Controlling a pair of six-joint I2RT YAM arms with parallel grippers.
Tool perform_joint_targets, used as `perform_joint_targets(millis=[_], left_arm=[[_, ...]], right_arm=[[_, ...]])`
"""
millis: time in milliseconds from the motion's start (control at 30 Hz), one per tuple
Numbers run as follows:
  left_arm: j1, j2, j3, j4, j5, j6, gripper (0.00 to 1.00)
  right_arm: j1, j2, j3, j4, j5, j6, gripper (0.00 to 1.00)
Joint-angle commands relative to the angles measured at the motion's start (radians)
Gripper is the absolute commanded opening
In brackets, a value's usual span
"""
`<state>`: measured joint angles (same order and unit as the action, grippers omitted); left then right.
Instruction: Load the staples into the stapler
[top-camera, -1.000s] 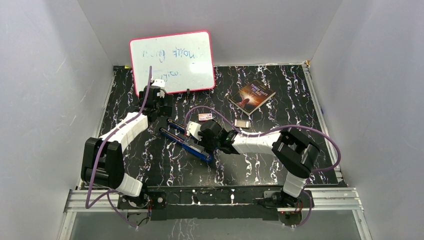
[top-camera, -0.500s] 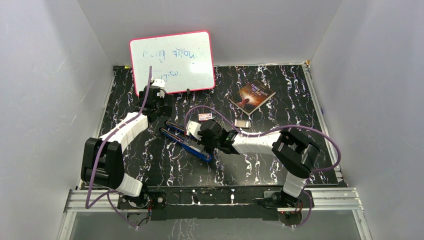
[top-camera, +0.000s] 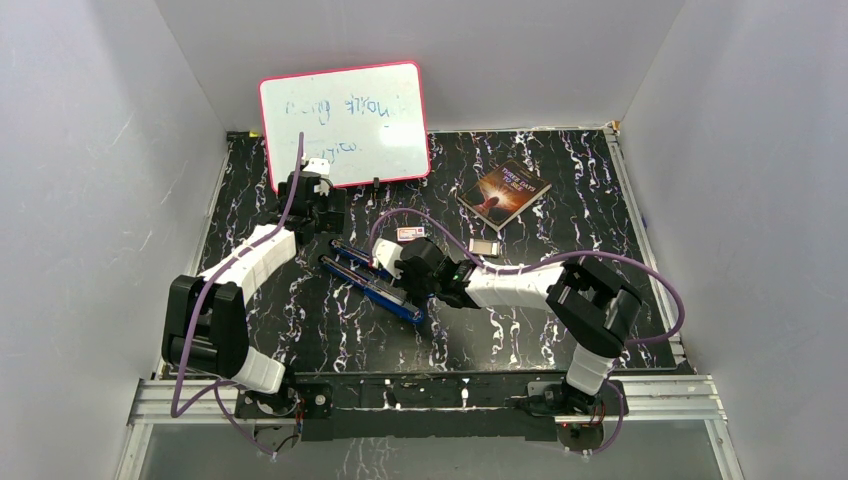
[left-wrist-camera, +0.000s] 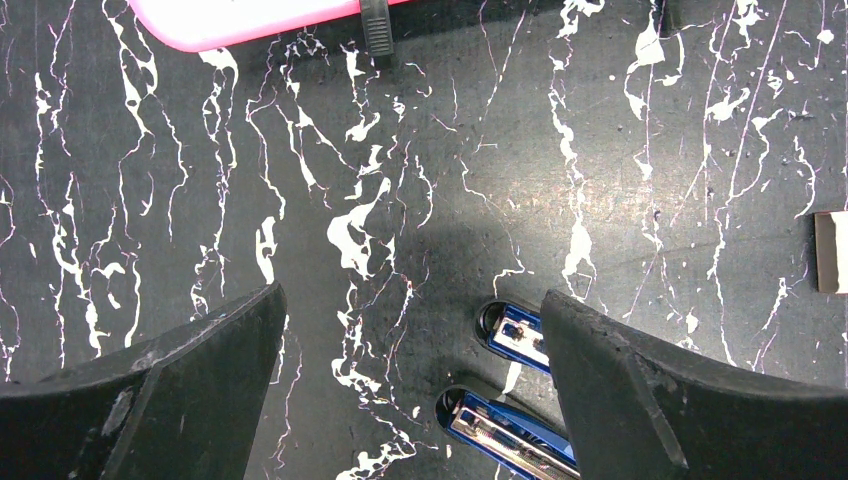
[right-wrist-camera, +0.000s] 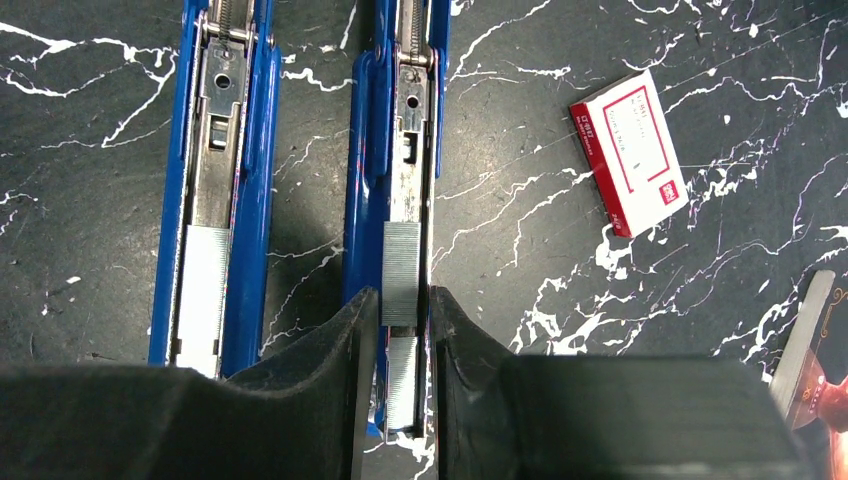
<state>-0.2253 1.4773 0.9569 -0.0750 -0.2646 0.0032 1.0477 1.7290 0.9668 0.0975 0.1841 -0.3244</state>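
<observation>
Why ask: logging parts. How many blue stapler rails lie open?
2, side by side: one rail beside the right end effector, other rail under its pinched staple strip.

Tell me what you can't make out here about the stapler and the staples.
- Right wrist view: the near end of the staples runs under the right pincer; whether its fingers touch them is unclear.
- Top external view: the staples are too small to see, and the right arm covers part of the stapler.
- Left wrist view: the bottom edge and a finger of the left pincer cut off most of the stapler.
</observation>
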Motion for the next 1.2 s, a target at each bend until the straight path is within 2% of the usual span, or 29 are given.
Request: perform_joint_targets(millis=[0,333,533,800,1000,1167], left_arm=[[0.004,-0.054,-0.003,0.012,0.008,-0.003,0.98],[0.006,-0.054,-0.001,0.012,0.008,-0.003,0.98],[0.005,-0.054,-0.001,0.012,0.011,-0.003,0.98],[0.006,-0.054,-0.002,0.012,0.011,-0.003,0.98],[0.004,-0.055,-0.002,0.012,0.012,-0.003,0.98],[0.006,-0.057,-0.002,0.012,0.011,-0.003,0.98]], right_arm=[[0.002,-0.018,0.018,0.054,0.006,-0.001,0.33],[-0.013,-0.053,-0.004,0.094,-0.011,0.050,0.25],[-0.070,-0.101,-0.035,0.126,-0.096,0.109,0.19],[-0.171,-0.141,-0.077,0.162,-0.163,0.217,0.18],[-0.287,-0.087,-0.060,0.086,-0.115,0.277,0.16],[-0.333,-0.015,-0.064,0.140,-0.110,0.309,0.16]])
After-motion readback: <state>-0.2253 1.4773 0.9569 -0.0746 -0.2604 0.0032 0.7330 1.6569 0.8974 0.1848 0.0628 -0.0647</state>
